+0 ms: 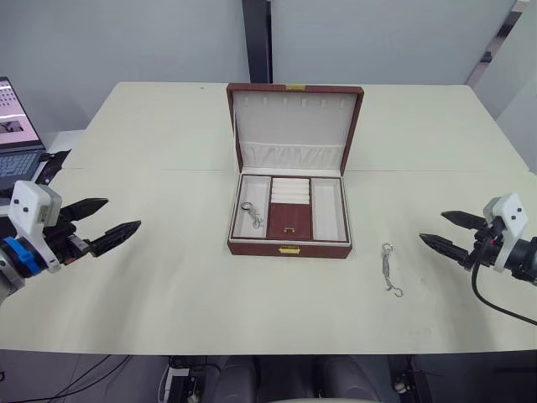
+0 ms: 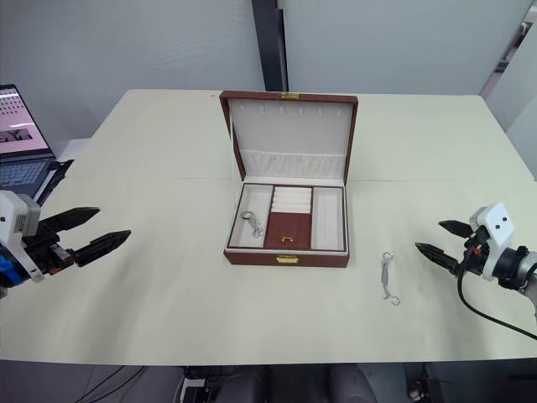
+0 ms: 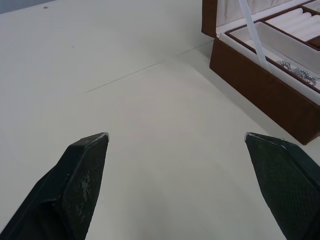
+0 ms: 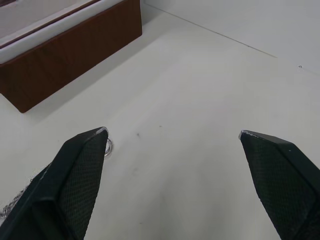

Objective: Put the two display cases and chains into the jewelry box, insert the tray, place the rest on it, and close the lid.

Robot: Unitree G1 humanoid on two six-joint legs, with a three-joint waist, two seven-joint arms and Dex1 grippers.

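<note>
**Two grippers spread, one chain still on the desk**

Two grippers hang over the desk (image 1: 168,277) with their black fingers spread wide and nothing between them. The left gripper (image 1: 109,222) is well off to the left of the jewelry box (image 1: 289,248), its fingertips aimed toward the box's left wall; from the left wrist view that reddish-brown wall and part of the cream lining lie ahead and to one side of the fingers (image 3: 80,180).

The right gripper (image 1: 445,232) is at the far right of the desk, pointing inward. A silver chain (image 1: 388,268) lies flat on the desk between this gripper and the box, nearer to the box's front right corner than to the fingertips, and apart from both. In the right wrist view, the chain's ring end peeks out just beside one finger (image 4: 75,175).

The jewelry box stands open midway between the two grippers, its lid (image 1: 292,126) upright at the back, cream inside with a gathered pocket. The tray (image 1: 328,210) sits in the box, with ring rolls and a red centre cell. A second silver chain (image 1: 252,215) lies in the tray's left compartment, the side closer to the left gripper.

A laptop (image 1: 17,143) sits beyond the left gripper at the desk's edge.
</note>
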